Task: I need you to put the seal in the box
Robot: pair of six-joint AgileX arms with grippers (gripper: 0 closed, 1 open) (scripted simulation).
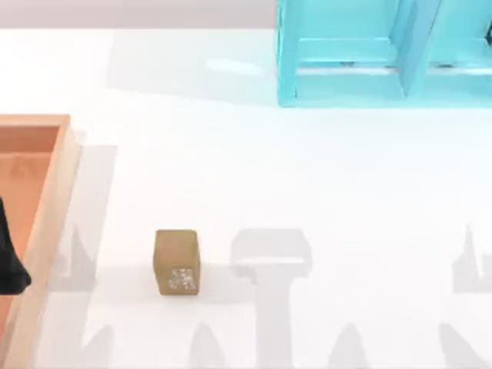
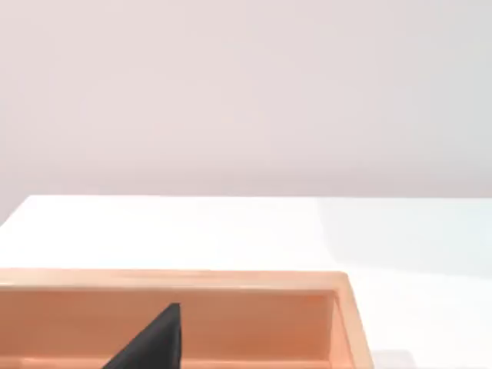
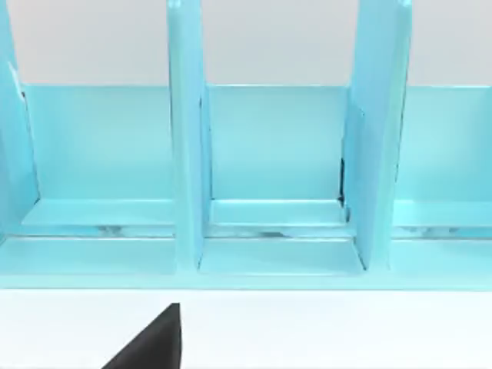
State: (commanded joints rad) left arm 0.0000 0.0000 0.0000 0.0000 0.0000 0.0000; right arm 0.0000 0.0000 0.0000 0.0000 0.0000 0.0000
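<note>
Seal on white table, box left, turquoise shelf behind

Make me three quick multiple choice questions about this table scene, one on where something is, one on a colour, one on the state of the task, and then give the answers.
1. Where does the seal stand?
A. on the white table, to the right of the box
B. inside the box
C. on the turquoise shelf

2. What colour is the shelf at the far right of the table?
A. red
B. turquoise
C. black

3. How does the task stand?
A. the seal lies in the box
B. a gripper holds the seal in the air
C. the seal is untouched on the table

Answers:
1 A: the seal rests on the table, apart from the box rim.
2 B: the shelf is turquoise in the top view and right wrist view.
3 C: nothing touches the seal; the left gripper sits over the box at the left edge.
</note>
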